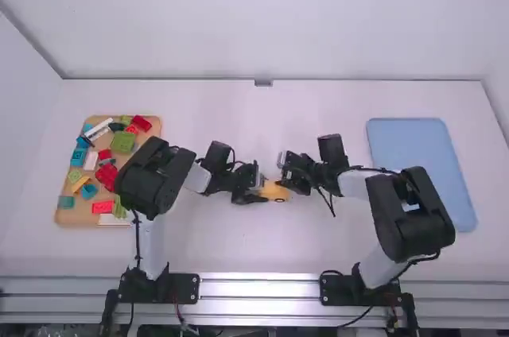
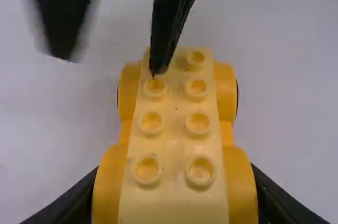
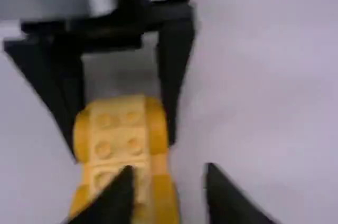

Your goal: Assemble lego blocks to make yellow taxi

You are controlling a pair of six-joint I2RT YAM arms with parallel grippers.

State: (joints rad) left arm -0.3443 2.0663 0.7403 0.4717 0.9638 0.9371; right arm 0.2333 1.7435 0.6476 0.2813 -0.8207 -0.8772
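White wall (image 1: pixel 270 19) spans the back of my station, with the white table (image 1: pixel 215 242) laid out below it. Far left I have the tan tray (image 1: pixel 68 221) of loose blocks: a long white piece (image 1: pixel 99 128) near its far edge, a red block (image 1: pixel 141 123) in the far right corner, a green studded block (image 1: pixel 123 142) near that, a light blue block (image 1: pixel 78 157) along the left side, and a red brick (image 1: pixel 102 207) toward the near edge.

Next comes my left gripper (image 1: pixel 261 188), reaching in toward the middle of the table. Its jaws are closed on the yellow studded car base (image 1: pixel 274 191), one on each side of the bulging fenders. That base sits between my two grippers, its two rows of studs facing up.

On its other side is my right gripper (image 1: pixel 289 174), empty, jaws parted with a clear gap. From the left wrist I see one of its fingers over the studs at the base's far end, the other off to the side; whether the nearer one touches a stud, I can't tell. Farthest right lies the blue tray (image 1: pixel 417 166), well apart from the base.
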